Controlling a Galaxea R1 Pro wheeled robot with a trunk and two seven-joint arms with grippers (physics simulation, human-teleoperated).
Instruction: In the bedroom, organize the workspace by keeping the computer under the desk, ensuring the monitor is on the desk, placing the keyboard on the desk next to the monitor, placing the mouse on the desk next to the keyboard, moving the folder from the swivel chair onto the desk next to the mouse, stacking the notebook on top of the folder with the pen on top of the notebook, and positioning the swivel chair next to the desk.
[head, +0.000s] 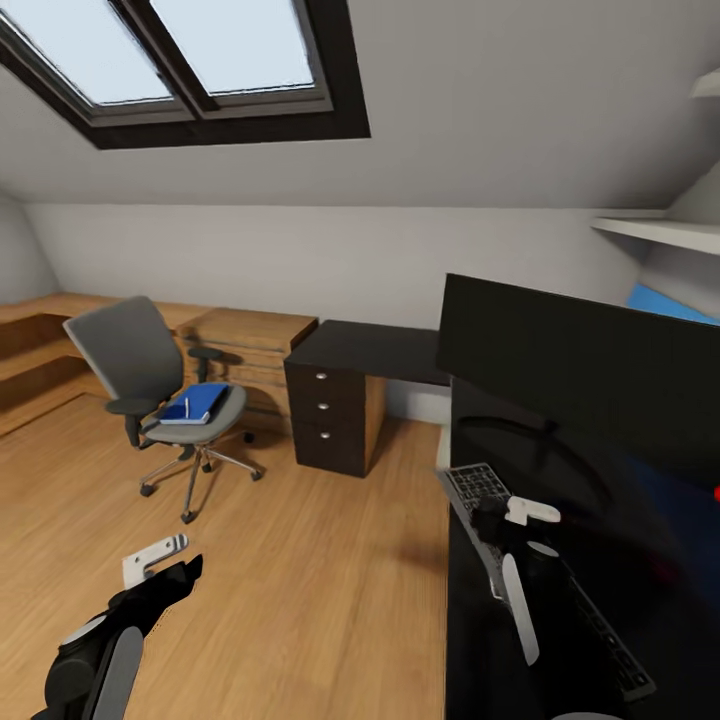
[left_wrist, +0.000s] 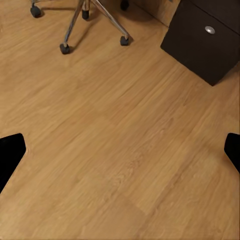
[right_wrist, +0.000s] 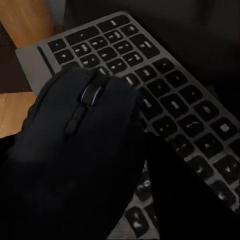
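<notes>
My right gripper (head: 497, 522) hangs over the glossy black desk (head: 372, 350), shut on the dark mouse (right_wrist: 85, 130). The mouse hovers just above the left end of the slim keyboard (head: 478, 484), whose black keys (right_wrist: 165, 90) lie right beneath it. Behind the keyboard stands the wide black monitor (head: 580, 370). Across the room, the grey swivel chair (head: 140, 370) carries the blue folder (head: 197, 402) on its seat. My left gripper (head: 165, 565) is open over bare wooden floor (left_wrist: 120, 150). The computer is out of view.
The desk's dark drawer unit (head: 330, 415) with silver knobs stands to the right of the chair. Low wooden shelving (head: 250, 340) runs along the back wall. The chair's chrome base (left_wrist: 90, 20) and the drawer corner (left_wrist: 205, 40) show beyond my left fingers. A white shelf (head: 660, 232) is on the right wall.
</notes>
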